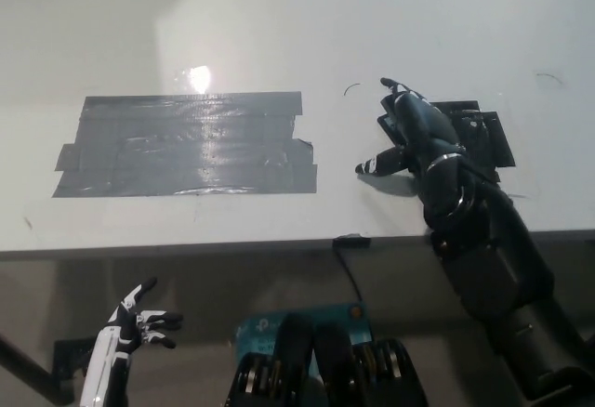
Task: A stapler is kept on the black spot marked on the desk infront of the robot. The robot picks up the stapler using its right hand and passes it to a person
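While your right robot hand [414,137] lies over the stapler [474,133] near the desk's [279,17] right front edge, it is not gripping yet; lifting and handover remain. Left robot hand [139,323] hangs released below.

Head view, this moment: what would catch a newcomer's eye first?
The big grey tape patch on the white desk, left of centre, catching glare. To its right, the black right hand lies over the left end of a black object, probably the stapler; it is not gripping yet. The white left hand rests low at lower left, below the desk edge, fingers apart.
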Robot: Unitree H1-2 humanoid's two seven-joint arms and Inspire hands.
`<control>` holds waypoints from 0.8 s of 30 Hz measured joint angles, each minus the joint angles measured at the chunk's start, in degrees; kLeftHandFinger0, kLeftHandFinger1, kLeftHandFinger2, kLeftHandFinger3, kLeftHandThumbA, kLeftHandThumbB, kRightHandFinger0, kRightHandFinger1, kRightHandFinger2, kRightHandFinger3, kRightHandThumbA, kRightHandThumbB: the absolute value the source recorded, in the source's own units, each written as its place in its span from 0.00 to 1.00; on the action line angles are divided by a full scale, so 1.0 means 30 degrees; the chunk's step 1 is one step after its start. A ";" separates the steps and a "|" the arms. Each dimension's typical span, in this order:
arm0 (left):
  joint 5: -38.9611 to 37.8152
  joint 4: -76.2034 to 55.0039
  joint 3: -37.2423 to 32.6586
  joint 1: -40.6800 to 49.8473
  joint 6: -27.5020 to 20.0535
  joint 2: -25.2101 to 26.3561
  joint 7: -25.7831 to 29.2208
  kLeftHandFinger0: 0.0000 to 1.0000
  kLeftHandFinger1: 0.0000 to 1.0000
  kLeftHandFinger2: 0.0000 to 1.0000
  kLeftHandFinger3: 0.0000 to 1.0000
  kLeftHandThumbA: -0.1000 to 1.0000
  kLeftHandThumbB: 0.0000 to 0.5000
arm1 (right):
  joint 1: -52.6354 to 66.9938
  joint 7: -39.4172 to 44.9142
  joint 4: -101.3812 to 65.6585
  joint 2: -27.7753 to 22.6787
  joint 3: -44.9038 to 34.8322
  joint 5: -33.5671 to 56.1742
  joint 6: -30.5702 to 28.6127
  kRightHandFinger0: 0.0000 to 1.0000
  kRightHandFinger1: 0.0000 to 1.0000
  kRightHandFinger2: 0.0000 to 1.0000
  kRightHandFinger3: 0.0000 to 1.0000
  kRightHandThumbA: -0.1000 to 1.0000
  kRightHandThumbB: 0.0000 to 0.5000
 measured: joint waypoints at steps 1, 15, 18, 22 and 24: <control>-0.0006 -0.0015 0.0001 -0.0007 0.0002 0.0014 -0.0002 0.42 0.51 0.51 0.86 1.00 0.75 | 0.0000 0.0039 0.0053 -0.0001 -0.0017 -0.0041 0.0000 1.00 1.00 1.00 1.00 1.00 0.74; -0.0080 -0.0063 0.0021 -0.0211 0.0000 0.0045 -0.0003 0.40 0.50 0.50 0.86 1.00 0.76 | -0.2040 -0.1054 0.5788 0.0107 -0.1917 -0.3454 -0.0555 0.71 0.72 0.81 0.99 0.77 0.00; -0.0120 -0.0060 0.0038 -0.0238 0.0000 0.0047 -0.0003 0.39 0.49 0.50 0.85 1.00 0.77 | -0.2435 -0.1693 0.7048 0.0015 -0.1928 -0.3628 -0.0652 0.81 0.82 0.90 1.00 0.82 0.00; -0.0187 -0.0059 0.0038 -0.0437 0.0000 0.0053 -0.0005 0.37 0.48 0.49 0.85 1.00 0.79 | -0.2681 -0.2273 0.7867 0.0030 -0.1883 -0.3650 -0.0859 0.88 0.91 0.96 1.00 0.85 0.04; -0.0192 -0.0059 0.0037 -0.0456 0.0000 0.0051 -0.0003 0.37 0.48 0.49 0.85 1.00 0.79 | -0.2661 -0.2521 0.7965 0.0055 -0.1882 -0.3584 -0.0902 0.87 0.90 0.95 1.00 0.86 0.04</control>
